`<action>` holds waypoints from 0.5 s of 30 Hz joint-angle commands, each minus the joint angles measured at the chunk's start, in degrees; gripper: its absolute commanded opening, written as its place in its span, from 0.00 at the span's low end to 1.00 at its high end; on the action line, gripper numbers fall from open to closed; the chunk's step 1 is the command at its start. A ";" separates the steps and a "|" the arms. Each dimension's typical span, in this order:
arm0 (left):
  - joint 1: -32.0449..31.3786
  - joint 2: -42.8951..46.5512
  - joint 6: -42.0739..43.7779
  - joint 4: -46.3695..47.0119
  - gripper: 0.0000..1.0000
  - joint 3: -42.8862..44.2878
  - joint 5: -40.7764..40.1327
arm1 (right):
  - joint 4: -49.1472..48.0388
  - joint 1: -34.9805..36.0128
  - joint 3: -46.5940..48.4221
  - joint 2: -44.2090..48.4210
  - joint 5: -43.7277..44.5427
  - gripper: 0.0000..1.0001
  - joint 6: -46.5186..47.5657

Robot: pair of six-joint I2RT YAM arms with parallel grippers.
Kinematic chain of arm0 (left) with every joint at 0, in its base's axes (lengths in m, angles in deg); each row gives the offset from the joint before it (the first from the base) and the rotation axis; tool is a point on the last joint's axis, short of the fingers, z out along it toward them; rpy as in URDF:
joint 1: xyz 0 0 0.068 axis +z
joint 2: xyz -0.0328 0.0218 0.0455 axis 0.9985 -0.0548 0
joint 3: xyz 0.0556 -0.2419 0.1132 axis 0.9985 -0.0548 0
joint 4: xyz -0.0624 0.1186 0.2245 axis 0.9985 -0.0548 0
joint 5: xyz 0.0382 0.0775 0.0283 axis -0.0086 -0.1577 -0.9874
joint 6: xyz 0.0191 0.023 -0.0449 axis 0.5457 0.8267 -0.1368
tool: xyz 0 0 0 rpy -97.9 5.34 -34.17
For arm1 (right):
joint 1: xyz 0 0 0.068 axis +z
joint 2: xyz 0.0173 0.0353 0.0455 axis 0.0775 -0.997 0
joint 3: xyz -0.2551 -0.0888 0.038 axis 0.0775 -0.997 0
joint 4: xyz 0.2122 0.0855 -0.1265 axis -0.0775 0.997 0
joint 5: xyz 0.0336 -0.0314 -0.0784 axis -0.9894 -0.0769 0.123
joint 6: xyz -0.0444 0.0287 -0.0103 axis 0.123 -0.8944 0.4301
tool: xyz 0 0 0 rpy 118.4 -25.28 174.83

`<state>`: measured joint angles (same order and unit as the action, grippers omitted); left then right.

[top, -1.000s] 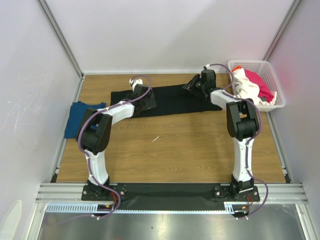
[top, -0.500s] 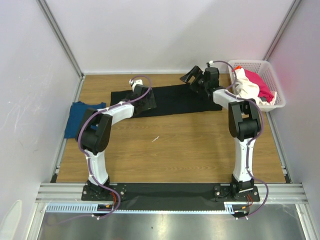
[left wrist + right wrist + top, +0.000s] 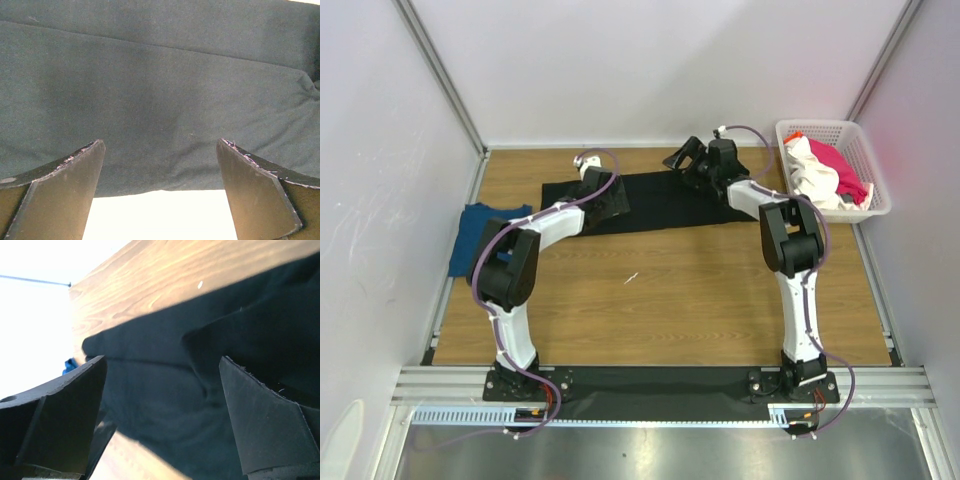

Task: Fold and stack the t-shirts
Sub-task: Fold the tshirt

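Note:
A black t-shirt lies on the wooden table as a long flat band; it fills the left wrist view and spreads under the right wrist view. My left gripper is low over the band's left part, open, nothing between its fingers. My right gripper hovers over the band's far edge, open and empty. A dark blue t-shirt lies folded at the table's left edge. A white t-shirt and a pink-red one are bunched in the basket.
The white lattice basket stands at the back right corner. White walls with metal posts close the table at the back and both sides. Bare wood stretches between the black shirt and the arm bases.
My right gripper opened and swung left along the black shirt's far edge, away from the basket. The left arm has barely moved.

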<state>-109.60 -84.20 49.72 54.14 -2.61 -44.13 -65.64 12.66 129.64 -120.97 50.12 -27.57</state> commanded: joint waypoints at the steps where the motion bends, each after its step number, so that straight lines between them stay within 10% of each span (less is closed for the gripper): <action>1: 0.24 3.15 1.32 1.42 1.00 -0.33 0.53 | -3.04 -0.49 6.22 -3.90 1.63 1.00 1.02; 15: 0.94 2.35 6.32 -2.44 1.00 3.87 -0.79 | 11.67 -2.25 23.71 -1.90 -4.72 1.00 12.51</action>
<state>-109.52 -84.11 52.01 53.44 -2.35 -44.24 -61.33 10.37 149.53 -130.68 45.20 -21.78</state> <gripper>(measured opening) 0.996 0.995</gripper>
